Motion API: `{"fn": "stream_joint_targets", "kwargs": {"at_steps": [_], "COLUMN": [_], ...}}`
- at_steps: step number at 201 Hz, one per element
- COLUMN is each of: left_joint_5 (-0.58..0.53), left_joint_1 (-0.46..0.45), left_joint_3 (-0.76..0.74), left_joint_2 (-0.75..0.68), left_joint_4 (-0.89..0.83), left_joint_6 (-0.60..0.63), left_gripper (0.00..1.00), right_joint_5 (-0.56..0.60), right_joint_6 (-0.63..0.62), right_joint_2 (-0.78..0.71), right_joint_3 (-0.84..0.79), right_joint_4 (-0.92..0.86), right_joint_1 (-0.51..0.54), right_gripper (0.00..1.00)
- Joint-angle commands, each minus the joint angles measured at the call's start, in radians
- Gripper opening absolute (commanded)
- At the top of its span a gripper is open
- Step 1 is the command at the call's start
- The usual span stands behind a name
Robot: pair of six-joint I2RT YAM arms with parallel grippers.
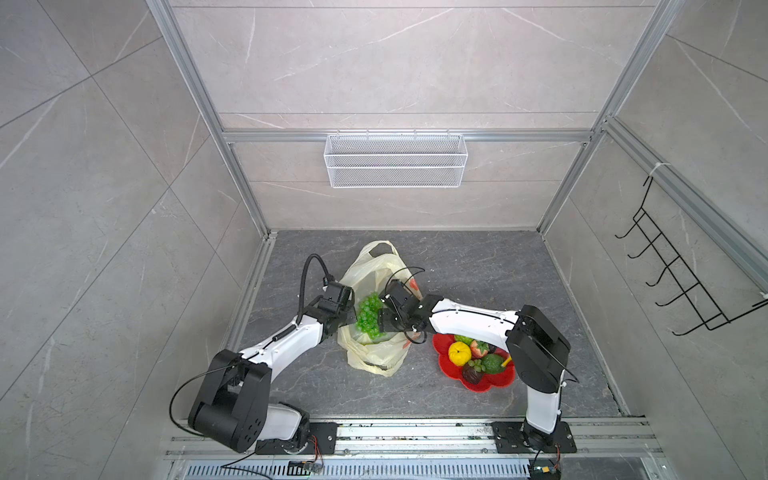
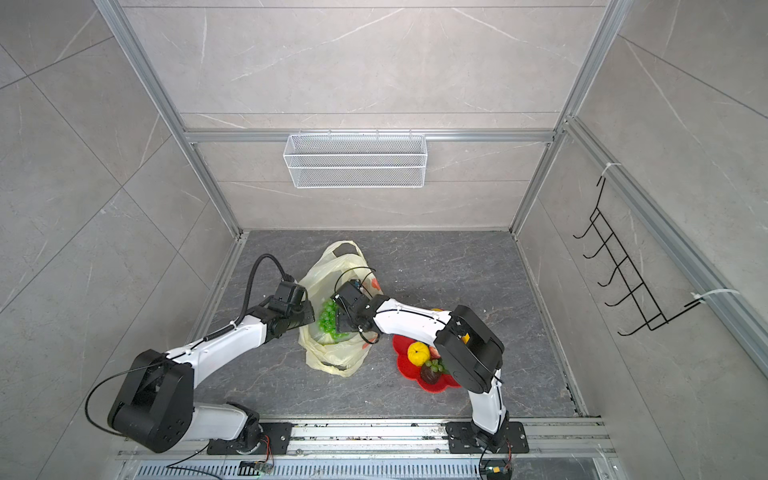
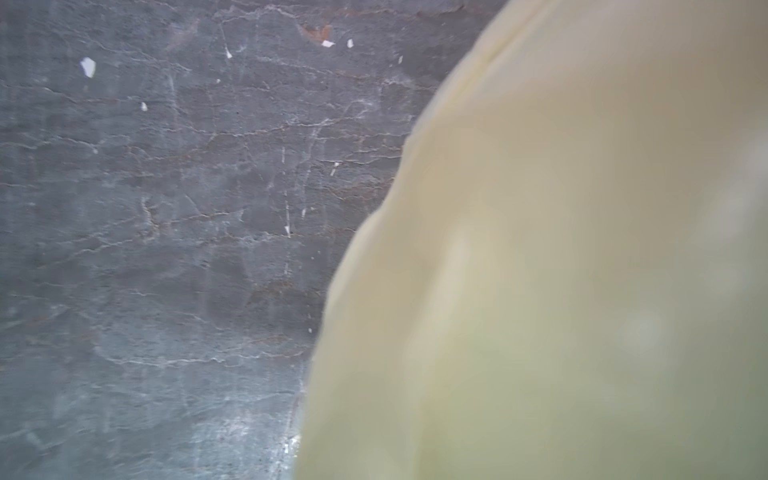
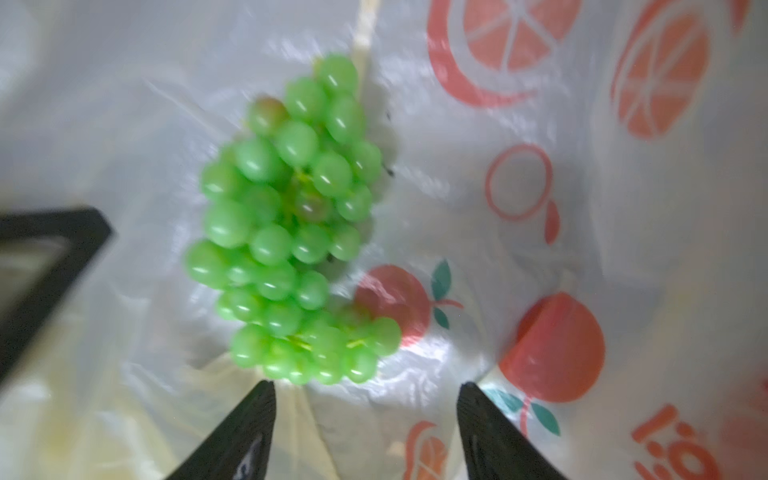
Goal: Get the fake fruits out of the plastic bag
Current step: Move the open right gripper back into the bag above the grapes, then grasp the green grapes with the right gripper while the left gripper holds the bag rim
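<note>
Green grape bunch (image 4: 286, 232) is seen inside the plastic bag (image 4: 540, 249), just ahead of the spread, empty right claw (image 4: 368, 386), long axis pointed away from it; left claw (image 1: 347, 318) is set at the bag's rim, grip not discernible.

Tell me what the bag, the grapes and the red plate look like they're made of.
Bag: thin translucent plastic film, pale yellow, glossy and crinkled. Grapes: likely moulded plastic, mostly bright green, a few tinged reddish-brown, with sharp highlights. Plate: probably rigid plastic, saturated red with a scalloped rim.
</note>
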Motion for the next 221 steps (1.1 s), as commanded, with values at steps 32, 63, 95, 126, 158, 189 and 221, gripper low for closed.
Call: {"fn": "stream_joint_targets", "kwargs": {"at_steps": [32, 63, 95, 126, 158, 189, 221], "left_joint_5": [0.060, 0.129, 0.129, 0.130, 0.118, 0.115, 0.115], "left_joint_1": [0.032, 0.066, 0.069, 0.071, 0.073, 0.073, 0.074], "left_joint_3": [-0.084, -0.105, -0.098, -0.102, -0.103, -0.104, -0.108], "left_joint_2": [-0.025, -0.009, -0.004, -0.007, -0.014, -0.018, -0.021], "left_joint_4": [0.148, 0.187, 0.175, 0.179, 0.173, 0.174, 0.179], "left_joint_6": [-0.063, -0.088, -0.088, -0.088, -0.082, -0.080, -0.080], "left_gripper": [0.06, 0.05, 0.06, 0.05, 0.06, 0.05, 0.05], "right_joint_5": [0.027, 0.053, 0.060, 0.064, 0.073, 0.083, 0.094], "right_joint_6": [0.014, 0.038, 0.045, 0.040, 0.044, 0.038, 0.034], "right_joint_2": [0.157, 0.250, 0.332, 0.401, 0.435, 0.456, 0.519], "right_joint_3": [0.277, 0.401, 0.479, 0.552, 0.585, 0.597, 0.674], "right_joint_4": [-0.146, -0.232, -0.262, -0.292, -0.331, -0.341, -0.389], "right_joint_1": [0.003, 0.003, 0.003, 0.001, 0.001, 0.001, 0.001], "right_gripper": [0.73, 0.76, 0.87, 0.89, 0.88, 0.85, 0.86]}}
